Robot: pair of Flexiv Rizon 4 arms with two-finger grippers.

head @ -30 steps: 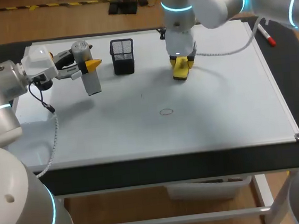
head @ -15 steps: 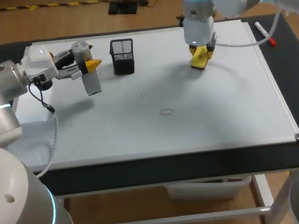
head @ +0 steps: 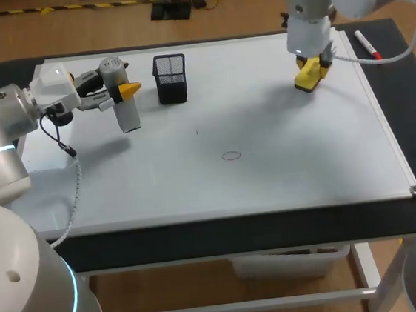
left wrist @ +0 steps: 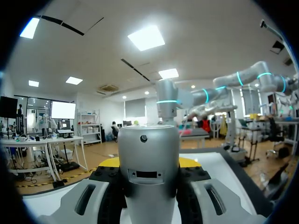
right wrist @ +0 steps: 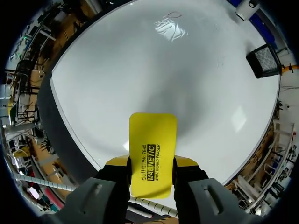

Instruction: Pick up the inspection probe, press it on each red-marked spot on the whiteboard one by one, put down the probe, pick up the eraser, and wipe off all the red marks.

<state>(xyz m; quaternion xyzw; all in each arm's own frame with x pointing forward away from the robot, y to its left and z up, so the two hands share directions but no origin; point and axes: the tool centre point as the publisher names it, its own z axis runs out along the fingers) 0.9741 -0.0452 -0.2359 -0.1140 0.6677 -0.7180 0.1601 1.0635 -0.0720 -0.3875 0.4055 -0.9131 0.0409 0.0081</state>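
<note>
The inspection probe [head: 126, 116], a silver cylinder with a grey body, hangs above the whiteboard's [head: 269, 172] far left part, and my left gripper [head: 121, 90] is shut on it. In the left wrist view the probe [left wrist: 148, 172] fills the space between the fingers. My right gripper [head: 310, 67] is shut on the yellow eraser [head: 306, 80] near the board's far right edge. In the right wrist view the eraser [right wrist: 152, 154] sticks out ahead of the fingers over the whiteboard [right wrist: 140, 70]. A faint red ring [head: 231, 155] is drawn mid-board.
A black mesh cup [head: 171, 78] stands on the board's far side, just right of the probe, and shows as the mesh cup [right wrist: 266, 59] in the right wrist view. A red-capped marker [head: 369, 44] lies off the board's right edge.
My right arm has carried the eraser to the right, from the board's far middle to its far right edge. The left arm and probe have not moved.
</note>
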